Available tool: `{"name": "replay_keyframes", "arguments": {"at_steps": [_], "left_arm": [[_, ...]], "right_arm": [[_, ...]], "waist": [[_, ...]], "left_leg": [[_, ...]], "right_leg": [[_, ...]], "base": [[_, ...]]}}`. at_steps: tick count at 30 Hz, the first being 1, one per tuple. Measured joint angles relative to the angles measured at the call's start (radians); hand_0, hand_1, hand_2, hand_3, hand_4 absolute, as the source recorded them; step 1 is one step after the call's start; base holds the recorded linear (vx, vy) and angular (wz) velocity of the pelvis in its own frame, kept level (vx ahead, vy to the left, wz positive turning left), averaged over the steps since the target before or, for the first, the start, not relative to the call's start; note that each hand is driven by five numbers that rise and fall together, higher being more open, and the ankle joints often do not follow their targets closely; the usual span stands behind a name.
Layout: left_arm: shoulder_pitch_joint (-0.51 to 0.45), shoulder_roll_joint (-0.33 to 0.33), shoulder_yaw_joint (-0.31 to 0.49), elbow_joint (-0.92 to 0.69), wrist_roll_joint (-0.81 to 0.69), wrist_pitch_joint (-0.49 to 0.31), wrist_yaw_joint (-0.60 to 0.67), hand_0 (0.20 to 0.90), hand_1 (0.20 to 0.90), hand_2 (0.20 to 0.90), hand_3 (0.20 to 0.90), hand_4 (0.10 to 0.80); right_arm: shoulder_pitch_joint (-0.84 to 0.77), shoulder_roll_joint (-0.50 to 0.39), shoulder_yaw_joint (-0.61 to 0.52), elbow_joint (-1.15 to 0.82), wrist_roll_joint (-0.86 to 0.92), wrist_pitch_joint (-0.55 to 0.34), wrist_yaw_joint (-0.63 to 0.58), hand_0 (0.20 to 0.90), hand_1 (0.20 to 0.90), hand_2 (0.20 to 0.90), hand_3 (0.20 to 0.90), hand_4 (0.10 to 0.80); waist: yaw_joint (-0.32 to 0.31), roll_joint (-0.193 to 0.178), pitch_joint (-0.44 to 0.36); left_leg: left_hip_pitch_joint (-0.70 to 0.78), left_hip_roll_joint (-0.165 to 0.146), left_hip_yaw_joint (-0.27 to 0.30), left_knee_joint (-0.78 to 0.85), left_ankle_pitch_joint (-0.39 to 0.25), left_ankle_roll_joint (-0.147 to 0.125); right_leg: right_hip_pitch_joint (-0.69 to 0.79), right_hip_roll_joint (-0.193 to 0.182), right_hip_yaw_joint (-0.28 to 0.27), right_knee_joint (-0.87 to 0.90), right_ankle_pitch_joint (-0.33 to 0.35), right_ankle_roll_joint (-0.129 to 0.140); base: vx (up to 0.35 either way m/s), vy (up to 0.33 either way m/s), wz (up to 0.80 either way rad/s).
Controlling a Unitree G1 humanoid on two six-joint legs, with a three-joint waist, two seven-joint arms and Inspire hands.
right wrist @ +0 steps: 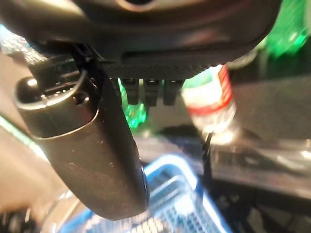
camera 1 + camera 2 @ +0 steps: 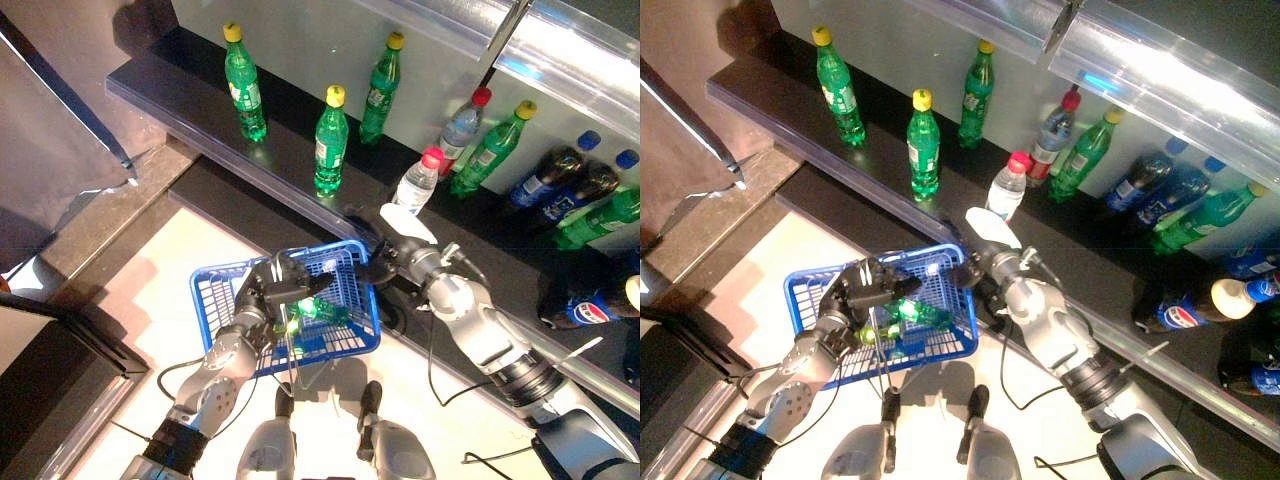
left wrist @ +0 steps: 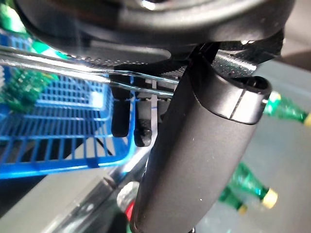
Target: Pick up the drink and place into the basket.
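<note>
Hovering at the far right corner of the blue basket (image 2: 215, 300) with the right hand (image 2: 385, 258), its back covered in white. Shows loose, parted fingers in its own wrist view, with nothing between them and the thumb. Touches no bottle; may brush the basket rim, cannot tell.

Grips the basket's wire handle (image 3: 73, 68) with the left hand (image 2: 272, 290), fingers curled round it, and hangs the basket off the floor just in front of the shelf's front edge.

Carries one green drink bottle (image 2: 322, 310) already, lying on its side on the basket floor toward the right wall, long axis running roughly from the left wall to the right wall. Lies just below and to the left of the right hand, apart from it.

Judging by this, counts one drink as placed and leaves the right hand free for another. Finds the nearest candidate in the clear bottle with the pink cap (image 2: 418, 182), upright at the shelf's front edge, just beyond the right hand and slightly to its right, long axis vertical. Sits well within reach of the right arm, far from the occupied left. Calls for a short reach forward and a side-on wrap round the body. Risks tipping it, given the neighbouring bottles at the shelf's right end.
</note>
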Motion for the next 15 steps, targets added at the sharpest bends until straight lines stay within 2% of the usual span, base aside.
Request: {"name": "replay_keyframes", "arguments": {"at_steps": [2, 3, 5, 10, 15], "left_arm": [[0.085, -0.001, 0.100, -0.011, -0.066, 0.014, -0.057, 0.300, 0.300, 0.300, 0.200, 0.100], [0.123, -0.011, 0.163, -0.019, -0.096, 0.052, -0.095, 0.300, 0.300, 0.300, 0.200, 0.100], [0.167, -0.044, 0.230, -0.021, -0.114, 0.066, -0.110, 0.300, 0.300, 0.300, 0.200, 0.100], [0.168, -0.086, 0.194, -0.048, -0.106, 0.086, -0.109, 0.300, 0.300, 0.300, 0.200, 0.100], [0.168, -0.062, 0.242, -0.055, -0.105, 0.072, -0.088, 0.300, 0.300, 0.300, 0.200, 0.100]], "right_arm": [[0.093, -0.016, -0.086, -0.078, 0.003, -0.048, -0.010, 0.900, 0.900, 0.900, 0.900, 0.800], [0.152, -0.005, -0.144, -0.116, 0.010, -0.078, -0.014, 0.900, 0.900, 0.900, 0.900, 0.800], [0.203, 0.004, -0.186, -0.144, 0.032, -0.110, -0.060, 0.900, 0.900, 0.900, 0.900, 0.800], [0.205, 0.064, -0.189, -0.166, 0.114, -0.207, -0.203, 0.900, 0.900, 0.900, 0.900, 0.800], [0.214, 0.078, -0.207, -0.199, 0.168, -0.291, -0.350, 0.900, 0.900, 0.900, 0.900, 0.800]], "waist": [[0.001, 0.000, 0.000], [0.005, 0.000, 0.000], [0.010, 0.000, 0.000], [0.015, 0.000, 0.000], [0.030, 0.012, -0.002]], "left_leg": [[0.002, 0.001, -0.001, -0.004, 0.000, -0.001], [0.004, 0.003, -0.003, -0.008, 0.000, -0.001], [0.013, 0.004, -0.005, -0.017, 0.001, -0.003], [0.016, 0.005, -0.012, -0.018, 0.001, -0.004], [0.017, 0.004, -0.016, -0.018, 0.001, -0.004]], "right_leg": [[0.007, 0.002, -0.001, -0.014, 0.000, 0.000], [0.009, 0.005, -0.003, -0.019, 0.000, 0.000], [0.020, 0.007, -0.005, -0.030, 0.000, 0.000], [0.031, 0.009, -0.015, -0.036, 0.001, -0.001], [0.037, 0.008, -0.021, -0.044, 0.001, -0.001]], "base": [[-0.019, 0.036, 0.01], [0.032, 0.013, 0.01], [0.011, 0.007, 0.02], [0.020, 0.030, 0.05], [0.006, 0.047, 0.03]]}}
